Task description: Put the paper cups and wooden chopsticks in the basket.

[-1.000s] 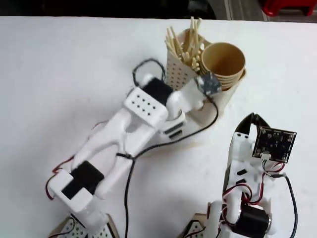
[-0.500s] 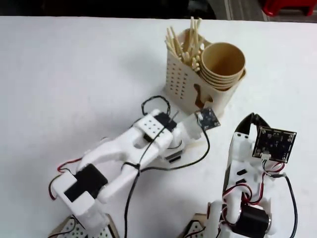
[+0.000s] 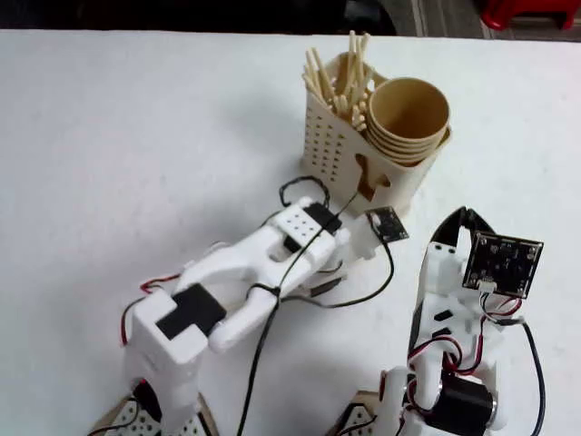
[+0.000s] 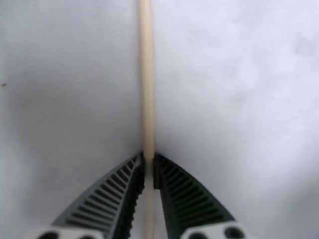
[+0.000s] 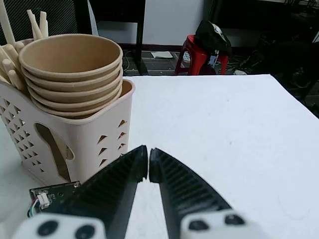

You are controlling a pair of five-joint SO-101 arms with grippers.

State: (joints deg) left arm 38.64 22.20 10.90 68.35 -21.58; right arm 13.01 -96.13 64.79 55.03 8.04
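With the left gripper [image 4: 148, 162] pinching one wooden chopstick [image 4: 146, 74] at the basket's [image 3: 331, 150] 6 o'clock and the right gripper [image 5: 148, 164] pressed together and empty, the next move is probably to lift the chopstick into the 10 o'clock compartment.

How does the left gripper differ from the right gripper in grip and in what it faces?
The left gripper is shut on a wooden chopstick; the right gripper is shut on nothing. The left gripper faces the table; the right gripper faces the basket holding paper cups. Both have dark ribbed fingers.
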